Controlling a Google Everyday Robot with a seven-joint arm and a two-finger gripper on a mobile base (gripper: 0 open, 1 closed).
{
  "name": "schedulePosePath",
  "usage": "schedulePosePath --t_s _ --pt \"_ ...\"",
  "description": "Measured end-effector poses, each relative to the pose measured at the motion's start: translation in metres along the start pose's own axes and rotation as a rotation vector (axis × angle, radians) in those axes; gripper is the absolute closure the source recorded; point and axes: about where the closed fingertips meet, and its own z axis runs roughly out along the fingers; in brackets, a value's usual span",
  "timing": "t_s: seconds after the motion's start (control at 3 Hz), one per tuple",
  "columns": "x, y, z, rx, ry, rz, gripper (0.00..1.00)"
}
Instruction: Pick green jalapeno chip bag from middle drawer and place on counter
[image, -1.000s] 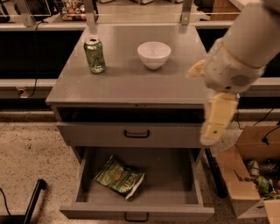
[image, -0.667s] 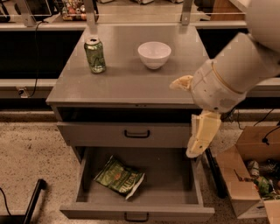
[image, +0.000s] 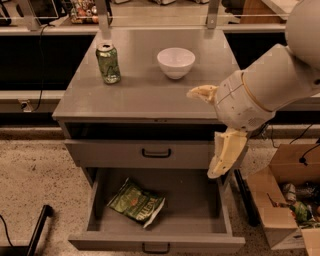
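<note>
The green jalapeno chip bag lies crinkled on the floor of the open middle drawer, left of centre. The counter is the grey cabinet top above. My gripper hangs in front of the cabinet's right side, above the open drawer's right part. Its two cream fingers are spread wide and hold nothing. It is up and to the right of the bag, not touching it.
A green drinks can and a white bowl stand on the counter. The shallower drawer above is closed. A cardboard box with items sits on the floor at right. A black bar lies at lower left.
My arm has swung left and a little down, bringing the open gripper from beside the cabinet's right edge to in front of its right side. The bag has not moved.
</note>
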Motion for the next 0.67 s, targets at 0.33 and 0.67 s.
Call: schedulePosePath --t_s 0.33,0.67 --pt "0.006 0.001 0.044 0.043 -0.110 -0.082 0.00" --pt "0.005 -0.010 0.038 0.085 -0.087 -0.139 0.00"
